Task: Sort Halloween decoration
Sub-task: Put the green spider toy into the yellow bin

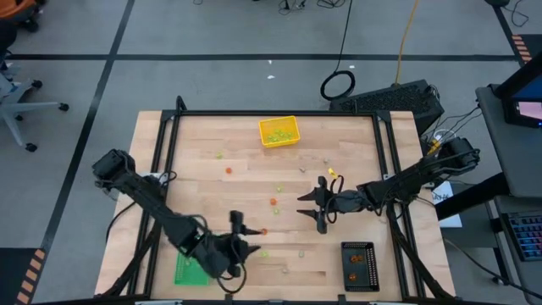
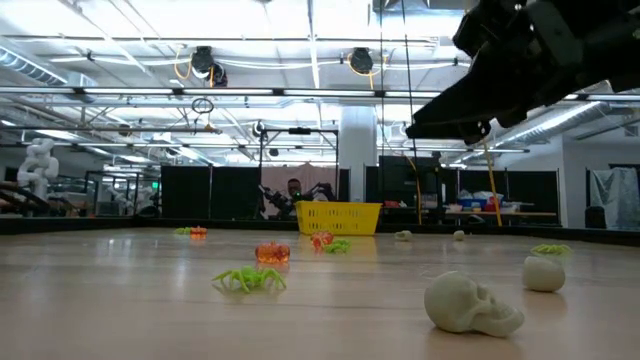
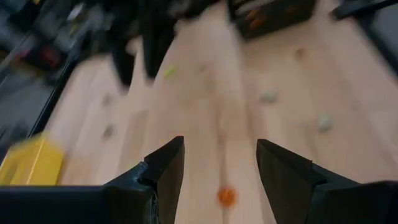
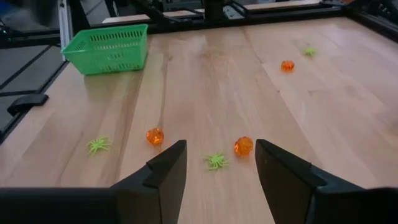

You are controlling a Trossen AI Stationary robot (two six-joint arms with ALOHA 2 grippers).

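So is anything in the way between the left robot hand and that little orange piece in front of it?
No. The left gripper is open, and only bare table shows between its fingers and the orange piece.

a grey floor crossed by black tape lines surrounds the wooden table. an office chair stands at one side. overhead, bright strip lights and pipes run across a white ceiling; dark partitions line the far wall.
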